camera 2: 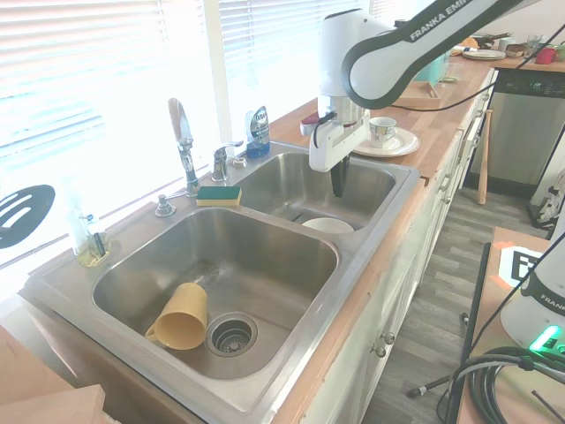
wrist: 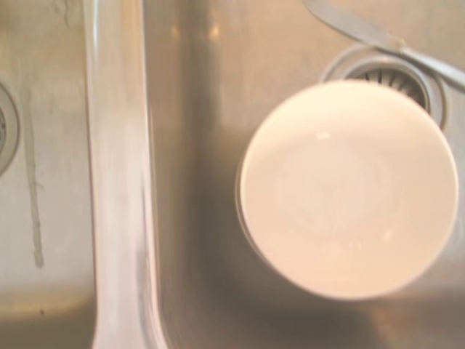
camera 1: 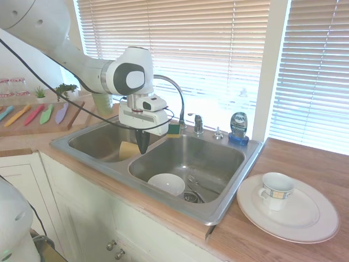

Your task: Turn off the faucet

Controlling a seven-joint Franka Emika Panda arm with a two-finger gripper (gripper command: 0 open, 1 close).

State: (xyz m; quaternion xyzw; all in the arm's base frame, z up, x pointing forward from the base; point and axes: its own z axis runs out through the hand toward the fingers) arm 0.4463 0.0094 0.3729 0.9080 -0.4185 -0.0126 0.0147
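The faucet's tall chrome gooseneck spout (camera 1: 178, 97) (camera 2: 181, 132) arches over the back rim of the steel double sink (camera 1: 232, 188) (camera 2: 291, 375). Its short chrome lever handle (camera 1: 198, 123) (camera 2: 220, 162) stands just beside it on the rim. My gripper (camera 1: 143, 146) (camera 2: 336, 184) points straight down, shut and holding nothing. It hangs well in front of the faucet, over the bowl-side basin close to the divider (wrist: 116, 182). It touches neither the spout nor the handle.
A white bowl (camera 1: 167, 183) (camera 2: 327, 226) (wrist: 349, 189) and a utensil (wrist: 378, 36) lie by the drain. A yellow cup (camera 1: 130, 148) (camera 2: 181, 316) lies in the other basin. On the rim are a sponge (camera 1: 174, 130) (camera 2: 218, 194) and blue soap bottle (camera 1: 238, 127) (camera 2: 258, 131). A plate (camera 1: 305, 224) carries a mug (camera 1: 276, 191).
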